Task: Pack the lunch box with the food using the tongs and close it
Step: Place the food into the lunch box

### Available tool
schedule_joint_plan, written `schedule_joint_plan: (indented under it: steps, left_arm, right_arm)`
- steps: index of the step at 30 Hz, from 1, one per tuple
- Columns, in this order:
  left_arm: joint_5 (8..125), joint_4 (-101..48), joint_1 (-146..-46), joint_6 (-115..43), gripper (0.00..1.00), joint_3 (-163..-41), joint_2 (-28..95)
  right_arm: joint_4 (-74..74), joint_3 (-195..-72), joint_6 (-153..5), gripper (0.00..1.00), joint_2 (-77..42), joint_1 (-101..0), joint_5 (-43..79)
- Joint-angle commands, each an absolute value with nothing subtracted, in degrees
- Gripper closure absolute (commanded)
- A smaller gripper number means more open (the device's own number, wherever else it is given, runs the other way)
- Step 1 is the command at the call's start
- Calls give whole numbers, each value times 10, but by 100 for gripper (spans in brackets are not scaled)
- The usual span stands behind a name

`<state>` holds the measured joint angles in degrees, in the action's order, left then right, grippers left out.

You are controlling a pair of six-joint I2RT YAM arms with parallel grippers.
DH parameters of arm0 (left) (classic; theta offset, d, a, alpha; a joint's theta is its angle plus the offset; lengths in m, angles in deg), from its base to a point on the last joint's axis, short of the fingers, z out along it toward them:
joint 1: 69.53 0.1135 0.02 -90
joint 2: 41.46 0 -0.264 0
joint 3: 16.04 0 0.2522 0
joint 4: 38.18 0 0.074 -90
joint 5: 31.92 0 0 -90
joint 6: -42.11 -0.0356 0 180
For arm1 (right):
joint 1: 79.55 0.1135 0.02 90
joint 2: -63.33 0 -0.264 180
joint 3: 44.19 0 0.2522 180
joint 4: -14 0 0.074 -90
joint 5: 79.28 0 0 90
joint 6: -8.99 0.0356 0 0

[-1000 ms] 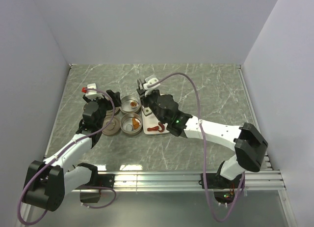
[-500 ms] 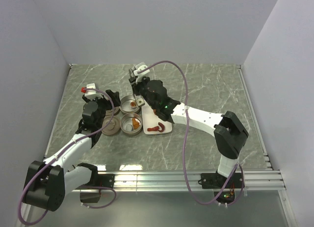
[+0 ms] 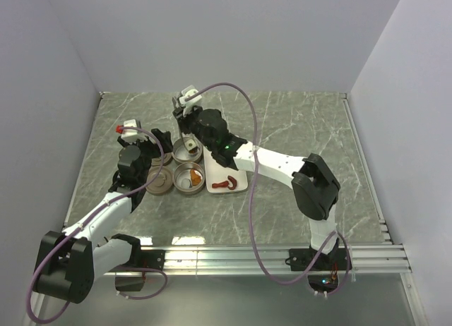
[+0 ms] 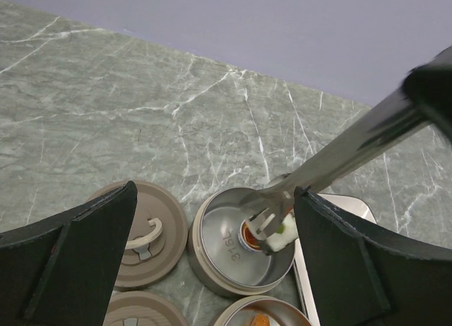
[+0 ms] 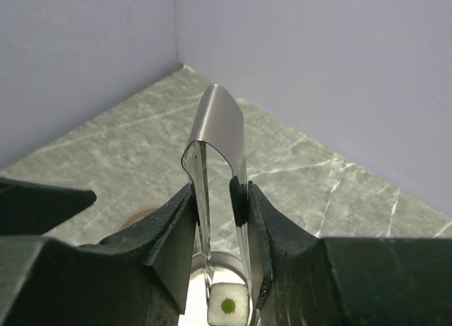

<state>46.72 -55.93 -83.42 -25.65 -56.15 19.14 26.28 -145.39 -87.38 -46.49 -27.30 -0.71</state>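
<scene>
At the near edge, past the rail, a strip of bare surface (image 3: pixel 233 220) lies between the arm bases and the tins. Next out, the near tin (image 3: pixel 177 183) holds orange food, with its lid (image 3: pixel 159 182) just to the left. The white tray (image 3: pixel 243 188) on its right keeps two red pieces (image 3: pixel 224 183). The left hand (image 3: pixel 159 144) hangs wide open over the lid side, holding nothing.

The change is further out. Within the last second the right arm has swung left off the tray. The right hand (image 5: pixel 217 213), clamped on the tongs (image 5: pixel 219 121), now has their tips down inside the far tin (image 4: pixel 212 259). A white slice (image 4: pixel 282 234) with a green centre is pinched there, beside an orange piece (image 4: pixel 248 234) on the bottom (whether the slice touches the tin floor I cannot tell). It looks ready to be let go; the red pieces and both lids remain to be dealt with.

Beyond the far tin the surface runs open to the back wall. The left wall is farther off, and the left hand crowds that side.
</scene>
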Motion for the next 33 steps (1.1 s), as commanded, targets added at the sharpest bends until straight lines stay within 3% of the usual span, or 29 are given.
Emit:
schedule_joint_plan:
  steps: [1, 7, 13, 33]
  left_arm:
    - [475, -577, -832, -248, 1, -565, 187]
    - [475, -577, -832, -248, 1, -566, 190]
    - [477, -577, -831, -248, 1, -566, 190]
    - [481, -578, -831, -248, 1, -567, 190]
  right_arm:
    - [272, -1498, -866, 71, -476, -276, 3]
    - [270, -1508, -864, 56, -487, -280, 10]
    - [270, -1507, -863, 48, -488, -282, 8]
    - [338, -1410, -867, 50, -412, -282, -22]
